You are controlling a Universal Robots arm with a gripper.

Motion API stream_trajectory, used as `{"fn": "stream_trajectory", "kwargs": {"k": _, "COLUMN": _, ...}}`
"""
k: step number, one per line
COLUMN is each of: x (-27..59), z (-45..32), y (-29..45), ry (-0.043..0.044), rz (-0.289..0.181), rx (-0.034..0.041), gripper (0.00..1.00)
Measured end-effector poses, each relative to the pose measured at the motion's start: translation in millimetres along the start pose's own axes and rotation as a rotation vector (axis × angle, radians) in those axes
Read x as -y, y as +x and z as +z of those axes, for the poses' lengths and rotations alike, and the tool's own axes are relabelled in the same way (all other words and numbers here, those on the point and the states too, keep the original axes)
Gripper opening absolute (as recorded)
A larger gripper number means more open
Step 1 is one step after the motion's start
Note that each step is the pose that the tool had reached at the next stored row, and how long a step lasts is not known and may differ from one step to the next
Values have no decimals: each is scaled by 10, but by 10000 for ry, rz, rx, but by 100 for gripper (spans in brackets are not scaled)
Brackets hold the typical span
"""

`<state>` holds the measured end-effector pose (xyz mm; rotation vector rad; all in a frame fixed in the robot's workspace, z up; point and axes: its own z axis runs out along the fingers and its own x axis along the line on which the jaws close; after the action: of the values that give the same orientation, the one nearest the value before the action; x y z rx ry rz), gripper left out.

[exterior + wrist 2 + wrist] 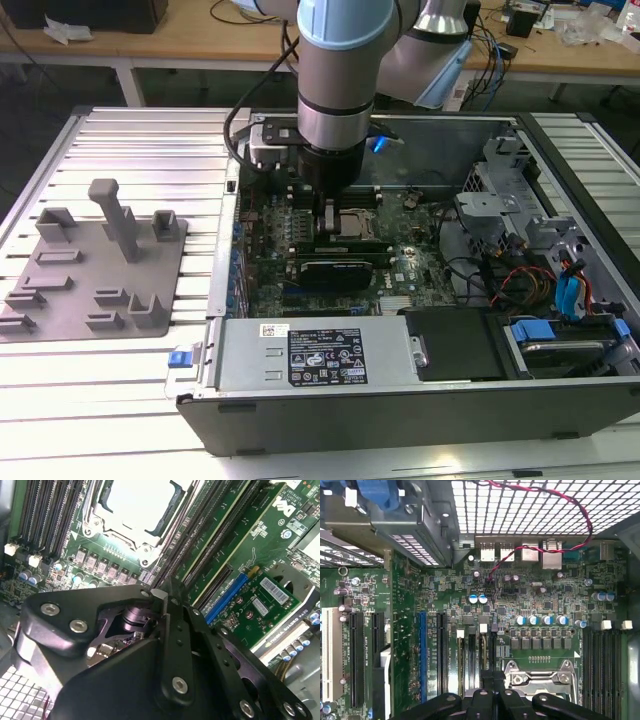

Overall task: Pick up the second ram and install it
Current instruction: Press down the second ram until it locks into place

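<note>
My arm stood plunged straight down into the open computer case (pixel 560 190).

In the second wrist view the gripper (pixel 161 596) had its fingers drawn together, tips low over the memory slots (pixel 470 652) beside the CPU socket (pixel 135 505); the second ram was probably between them, edge-on. Beyond, at nine o'clock in the exterior view, lay the grey holder tray (pixel 95 265).

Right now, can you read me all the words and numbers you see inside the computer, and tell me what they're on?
Black label on the grey metal box: print too small to read.
White sticker beside it: too small to read.
Sticker on the green card: blurred.
White lettering on the motherboard: the logo reads "DELL"; the rest too small to read.
Nothing else can be quoted.
</note>
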<state>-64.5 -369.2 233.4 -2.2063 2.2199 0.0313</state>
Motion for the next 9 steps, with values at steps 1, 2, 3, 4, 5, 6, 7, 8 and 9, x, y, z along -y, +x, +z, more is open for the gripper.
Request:
{"fn": "stream_trajectory", "kwargs": {"k": 1, "x": 0, "z": 1, "y": 0, "ry": 1, "rz": 0, "rx": 1, "gripper": 8}}
{"fn": "stream_trajectory", "kwargs": {"k": 2, "x": 0, "z": 7, "y": -1, "ry": 3, "rz": 1, "rx": 5, "gripper": 8}}
{"fn": "stream_trajectory", "kwargs": {"k": 3, "x": 0, "z": 24, "y": 0, "ry": 0, "rz": 0, "rx": 0, "gripper": 8}}
{"fn": "stream_trajectory", "kwargs": {"k": 4, "x": 0, "z": 26, "y": 1, "ry": 1, "rz": 1, "rx": 0, "gripper": 8}}
{"fn": "stream_trajectory", "kwargs": {"k": 5, "x": 0, "z": 28, "y": 0, "ry": 2, "rz": 1, "rx": 3, "gripper": 8}}
{"fn": "stream_trajectory", "kwargs": {"k": 6, "x": 0, "z": 30, "y": 0, "ry": 2, "rz": 0, "rx": 4, "gripper": 8}}
{"fn": "stream_trajectory", "kwargs": {"k": 7, "x": 0, "z": 44, "y": 0, "ry": 2, "rz": 1, "rx": 4, "gripper": 8}}
{"fn": "stream_trajectory", "kwargs": {"k": 8, "x": 0, "z": 48, "y": 1, "ry": 1, "rz": 1, "rx": 0, "gripper": 8}}
{"fn": "stream_trajectory", "kwargs": {"k": 9, "x": 0, "z": 49, "y": 1, "ry": 0, "rz": 0, "rx": -2, "gripper": 8}}
